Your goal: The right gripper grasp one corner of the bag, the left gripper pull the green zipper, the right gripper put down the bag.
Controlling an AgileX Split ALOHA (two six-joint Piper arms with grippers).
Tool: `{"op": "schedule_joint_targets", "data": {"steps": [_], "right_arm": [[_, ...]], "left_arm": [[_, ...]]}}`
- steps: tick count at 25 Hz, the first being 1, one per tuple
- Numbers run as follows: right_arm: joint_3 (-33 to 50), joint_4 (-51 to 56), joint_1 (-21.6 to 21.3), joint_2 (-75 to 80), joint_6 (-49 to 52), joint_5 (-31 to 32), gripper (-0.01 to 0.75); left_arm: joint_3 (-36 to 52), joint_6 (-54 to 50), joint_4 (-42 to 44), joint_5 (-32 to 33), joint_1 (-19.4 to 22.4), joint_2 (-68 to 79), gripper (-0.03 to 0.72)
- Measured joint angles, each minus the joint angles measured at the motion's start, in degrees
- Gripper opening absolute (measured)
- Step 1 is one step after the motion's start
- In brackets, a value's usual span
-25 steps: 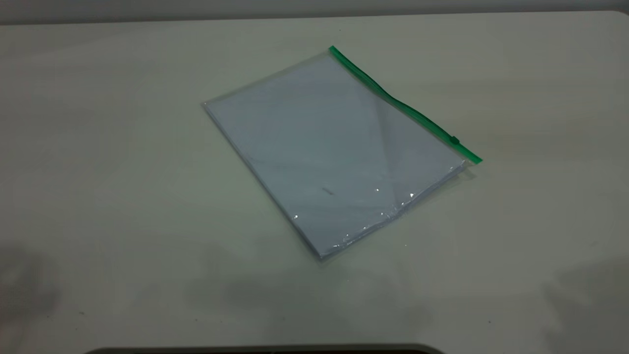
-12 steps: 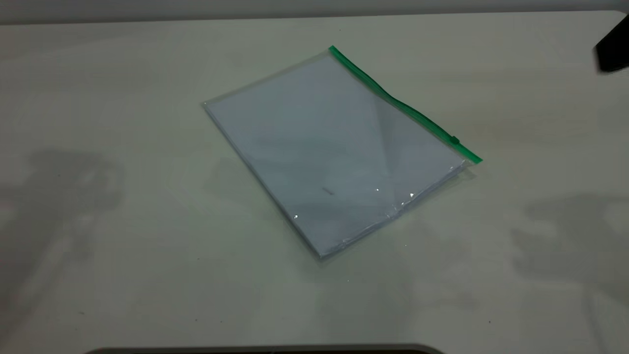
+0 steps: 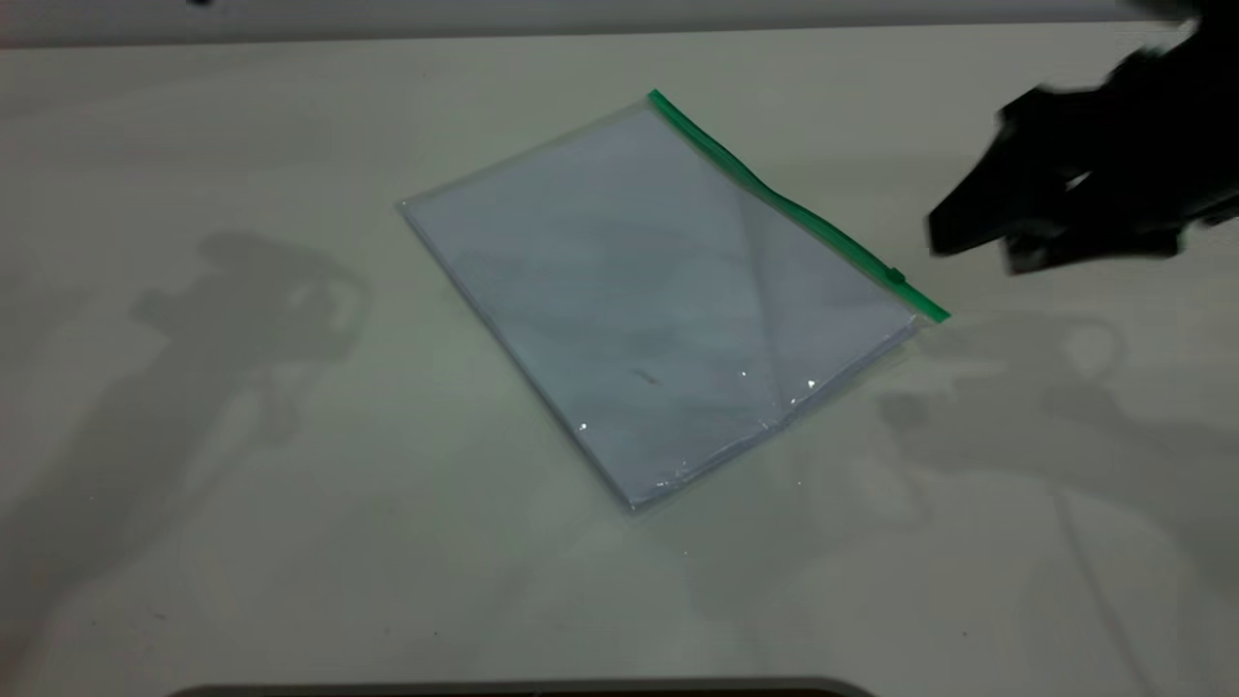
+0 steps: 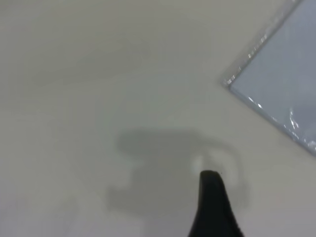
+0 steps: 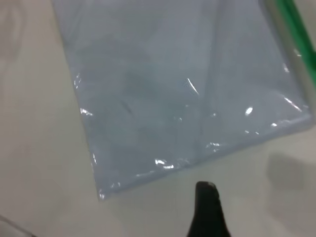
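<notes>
The bag (image 3: 658, 300) is laid flat on the counter (image 3: 242, 484); the right gripper (image 3: 968, 237), open, is seen beside its zipper (image 3: 794, 208) corner.

A robot test bench in a lab, by the look of it: a plain off-white counter (image 3: 242, 484) carries only a clear document bag (image 3: 639, 300) of white paper, with a black robot gripper (image 3: 968, 237) just beside the bag's green-edged corner.
</notes>
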Motion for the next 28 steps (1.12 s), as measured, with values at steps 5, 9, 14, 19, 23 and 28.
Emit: {"op": "schedule_joint_targets", "data": {"steps": [5, 9, 14, 19, 23, 28], "right_arm": [[-3.59, 8.03, -0.19, 9.27, -6.70, 1.83, 0.591], [-6.11, 8.99, -3.52, 14.95, -8.33, 6.54, 0.591], [-7.62, 10.71, -9.42, 20.68, -12.07, 12.59, 0.591], [-8.31, 12.02, -10.21, 24.69, -15.49, 14.72, 0.591], [-10.49, 12.13, -9.26, 27.73, -15.71, 17.79, 0.591], [-13.13, 12.13, -8.39, 30.96, -15.91, 20.17, 0.591]], "left_arm": [[0.00, 0.06, 0.00, -0.06, -0.09, 1.21, 0.578], [-0.06, 0.01, -0.05, -0.06, -0.09, 1.32, 0.578], [-0.06, -0.19, -0.06, -0.23, -0.09, 1.38, 0.578], [-0.06, -0.19, -0.24, -0.42, -0.13, 1.45, 0.578], [-0.06, -0.19, -0.29, -0.42, -0.13, 1.45, 0.578], [-0.06, -0.14, -0.29, -0.47, -0.13, 1.45, 0.578]]}}
